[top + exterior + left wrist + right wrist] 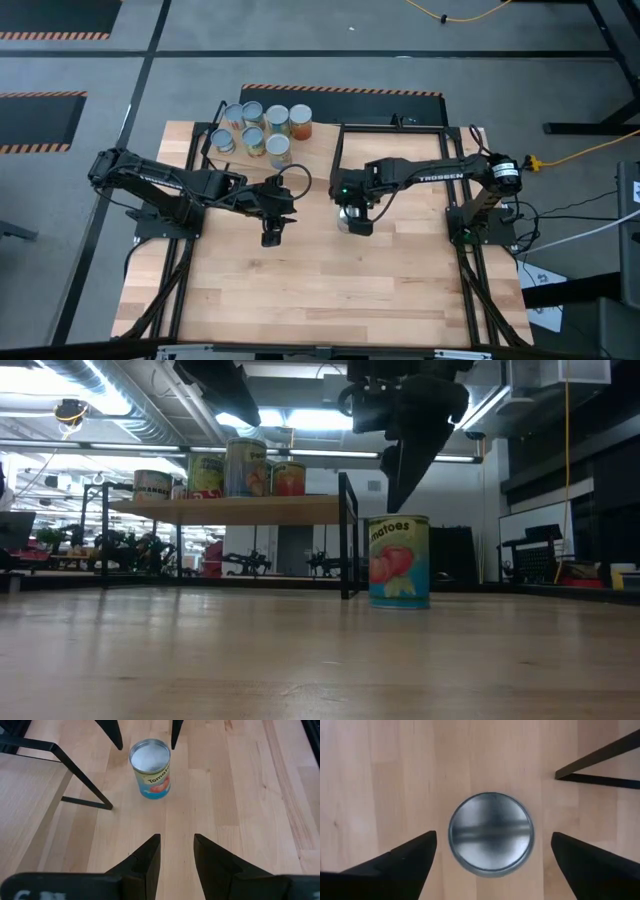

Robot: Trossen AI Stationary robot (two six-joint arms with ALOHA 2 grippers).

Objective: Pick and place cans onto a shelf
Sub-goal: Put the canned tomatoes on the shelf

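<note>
Tabletop can labelled "Tomatoes"

Place: robotics lab or industrial test hall.
Floor: grey concrete, orange-and-black hazard striping marking off the bay around the table.
Ceiling: exposed ducts and pipework, long strip lights.
Cabling: yellow cord trailing across the floor.
Rig: two dark arms bolted to a black metal frame on the butcher-block tabletop.
Background: cluttered benches and equipment, dark racks along the far wall.
</note>
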